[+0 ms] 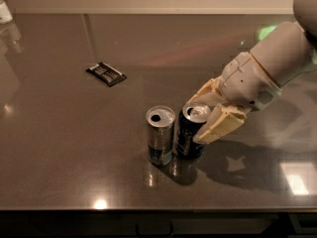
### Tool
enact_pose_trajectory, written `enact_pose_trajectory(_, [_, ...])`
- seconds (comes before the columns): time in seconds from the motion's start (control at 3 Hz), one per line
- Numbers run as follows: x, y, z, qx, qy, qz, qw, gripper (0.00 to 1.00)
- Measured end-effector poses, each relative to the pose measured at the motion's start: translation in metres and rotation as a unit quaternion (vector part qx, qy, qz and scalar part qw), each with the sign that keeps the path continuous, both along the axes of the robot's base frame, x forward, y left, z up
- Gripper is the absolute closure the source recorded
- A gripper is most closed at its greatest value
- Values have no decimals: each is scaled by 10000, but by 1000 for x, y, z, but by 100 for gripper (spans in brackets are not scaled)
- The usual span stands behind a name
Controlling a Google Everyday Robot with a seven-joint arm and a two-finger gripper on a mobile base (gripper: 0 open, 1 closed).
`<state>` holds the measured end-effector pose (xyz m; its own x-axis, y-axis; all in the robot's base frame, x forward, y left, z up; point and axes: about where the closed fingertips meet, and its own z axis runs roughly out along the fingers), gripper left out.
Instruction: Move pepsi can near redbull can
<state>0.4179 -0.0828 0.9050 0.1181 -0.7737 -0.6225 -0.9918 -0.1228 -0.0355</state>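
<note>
The pepsi can, dark blue with a silver top, stands upright on the dark table near the front middle. The redbull can, slim and silver with a blue patch low down, stands upright just to its left, almost touching it. My gripper reaches in from the right on a white arm. Its cream fingers sit on either side of the pepsi can, opening. The can rests on the table.
A small dark flat packet lies on the table at the back left. A white object stands at the far left corner. The table's front edge runs just below the cans.
</note>
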Motion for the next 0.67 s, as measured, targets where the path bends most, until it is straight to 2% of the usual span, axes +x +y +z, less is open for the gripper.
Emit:
enact_pose_trajectory(0.33, [5, -3, -1, 3, 15, -30, 10000, 0])
enact_pose_trajectory(0.67, [5, -3, -1, 3, 14, -30, 10000, 0])
